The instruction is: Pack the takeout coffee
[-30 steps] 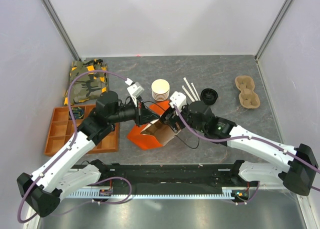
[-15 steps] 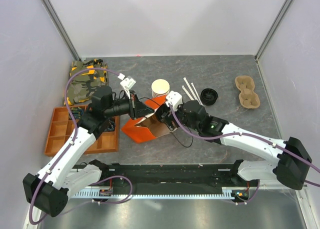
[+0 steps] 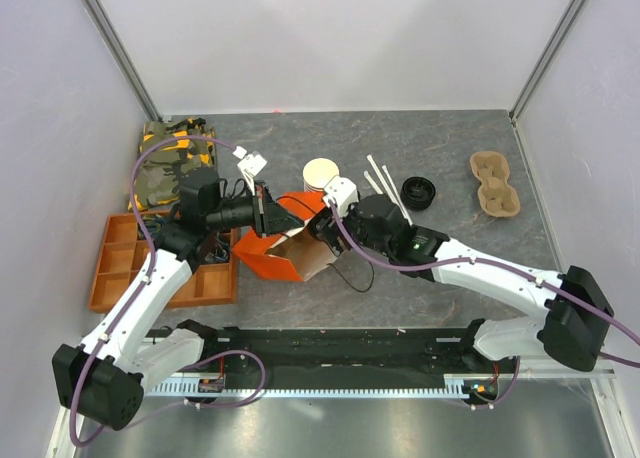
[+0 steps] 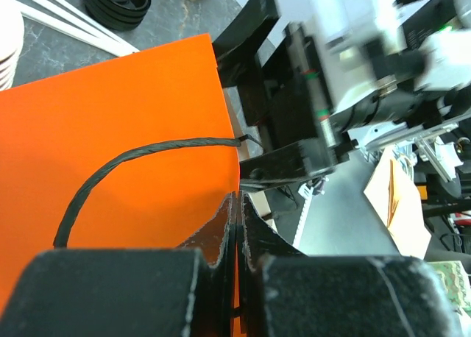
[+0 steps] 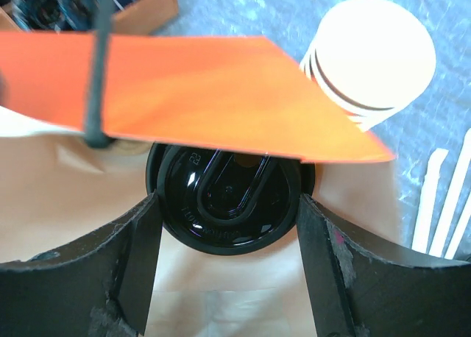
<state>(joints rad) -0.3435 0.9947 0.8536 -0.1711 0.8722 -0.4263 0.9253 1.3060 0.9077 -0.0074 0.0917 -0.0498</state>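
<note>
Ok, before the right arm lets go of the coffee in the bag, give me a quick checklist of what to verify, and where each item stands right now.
1. Bag held: ok, the left gripper has its jaws shut on the wall of the orange bag.
2. Cup gripped: ok, the right gripper has a finger on each side of the takeout coffee at its black lid.
3. Cup inside the bag's mouth: ok, the brown lining surrounds it.
4. Cup resting on the bag's floor: cannot tell, hidden under the lid.
5. Handle cord clear of the cup: ok, it hangs off to one side.
</note>
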